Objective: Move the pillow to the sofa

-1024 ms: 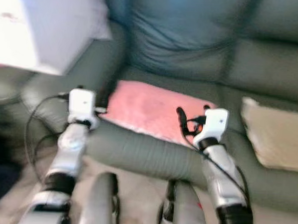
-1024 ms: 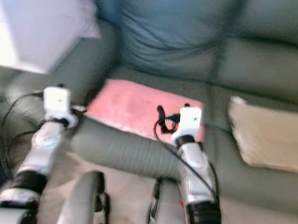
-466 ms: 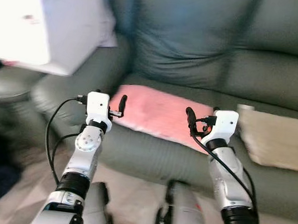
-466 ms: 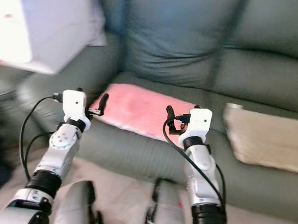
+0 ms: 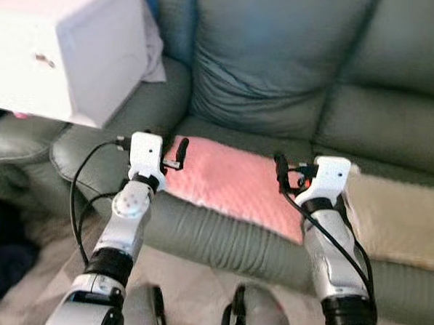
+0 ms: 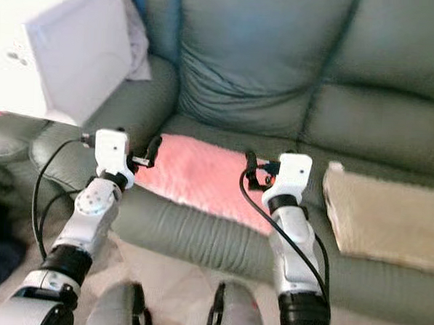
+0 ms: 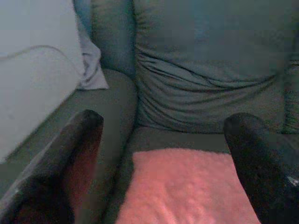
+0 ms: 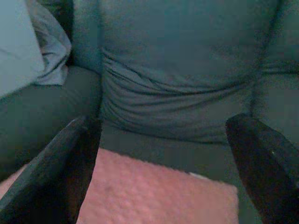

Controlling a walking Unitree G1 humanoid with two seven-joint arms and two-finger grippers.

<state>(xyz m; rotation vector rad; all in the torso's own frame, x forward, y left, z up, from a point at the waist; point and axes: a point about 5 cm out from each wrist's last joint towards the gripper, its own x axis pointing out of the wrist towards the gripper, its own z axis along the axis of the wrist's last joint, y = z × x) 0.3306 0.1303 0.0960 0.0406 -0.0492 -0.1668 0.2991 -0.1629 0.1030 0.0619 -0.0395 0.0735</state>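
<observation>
A pink pillow (image 5: pixel 234 184) lies flat on the seat of the grey-green sofa (image 5: pixel 281 57), at its left end. My left gripper (image 5: pixel 178 153) hovers at the pillow's left edge, open, with nothing between its fingers (image 7: pixel 79 140). At the pillow's right edge my right gripper (image 5: pixel 282 172) is held just above it, also open and empty. Both wrist views look across the pink pillow (image 8: pixel 149 191) toward the sofa's back cushion.
A beige cushion (image 5: pixel 396 215) lies on the seat just right of the pink pillow. A large white box (image 5: pixel 63 45) sits over the sofa's left armrest (image 5: pixel 94 152), with a grey cloth (image 5: pixel 154 50) behind it. My own legs (image 5: pixel 245 320) stand against the sofa front.
The camera has moved and the picture has sharpened. My left arm has swung in toward the pillow's left edge. Both grippers stay open over the pillow's ends.
</observation>
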